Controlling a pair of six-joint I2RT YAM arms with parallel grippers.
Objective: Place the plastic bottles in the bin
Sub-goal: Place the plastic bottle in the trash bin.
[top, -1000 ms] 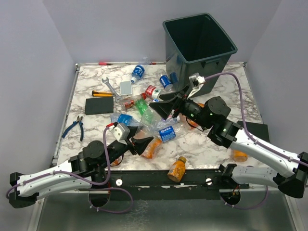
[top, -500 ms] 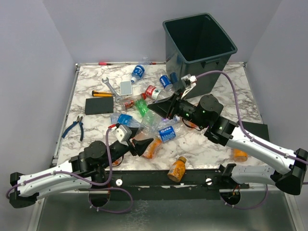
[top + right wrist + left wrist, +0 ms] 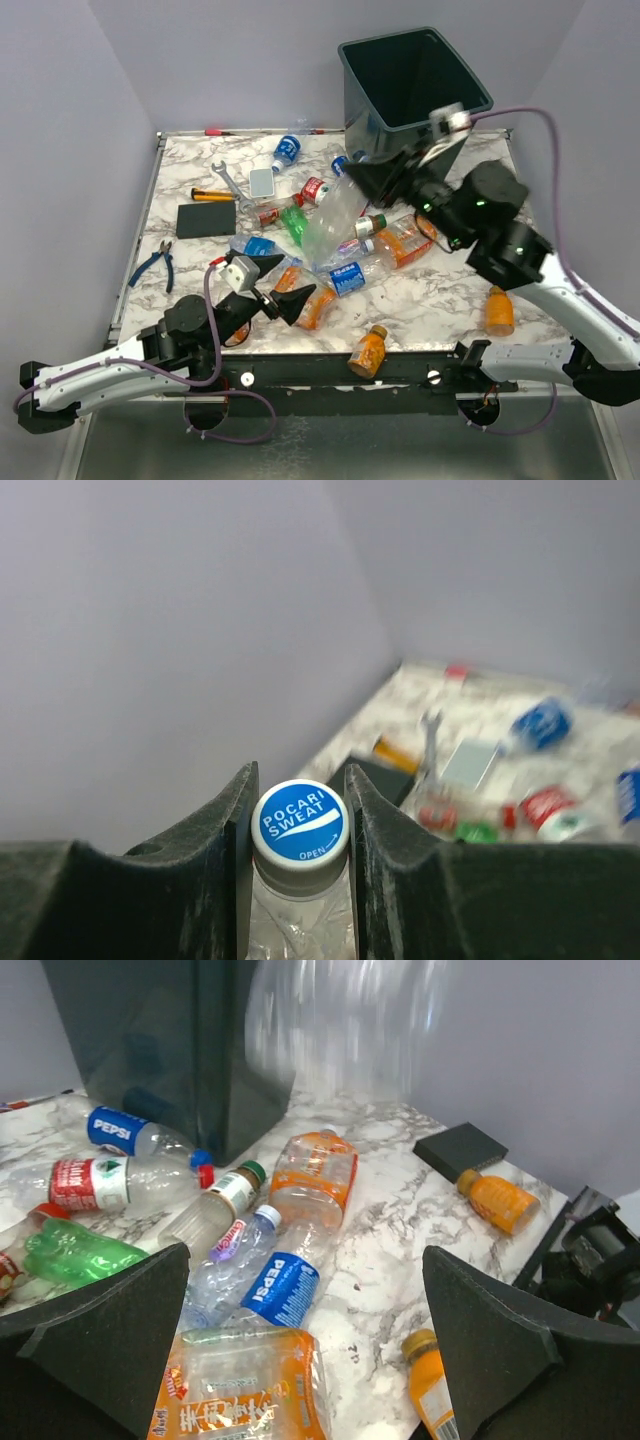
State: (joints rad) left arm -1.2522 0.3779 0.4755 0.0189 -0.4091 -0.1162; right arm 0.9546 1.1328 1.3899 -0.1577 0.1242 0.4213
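My right gripper (image 3: 362, 180) is raised beside the front of the dark bin (image 3: 470, 100). It is shut on the neck of a clear plastic bottle (image 3: 335, 225) that hangs slanting down over the pile. In the right wrist view the fingers (image 3: 225, 825) pinch just under its blue cap (image 3: 298, 823). My left gripper (image 3: 297, 280) stands open and well above a flattened orange-labelled bottle (image 3: 245, 1390), with nothing held. Beyond its jaws lie a Pepsi bottle (image 3: 280, 1285) and an orange-tinted bottle (image 3: 315, 1175). Several more bottles are scattered on the marble table (image 3: 440, 290).
A wrench (image 3: 228, 180), blue-handled pliers (image 3: 155, 262), a black slab (image 3: 205, 220) and a small grey slab (image 3: 262, 182) lie on the left half. Orange juice bottles rest at the near edge (image 3: 368, 350) and on the right (image 3: 498, 310).
My right gripper closed on the clear bottle's neck and lifted it up toward the bin. My left gripper's jaws opened wide and it stayed almost in place.
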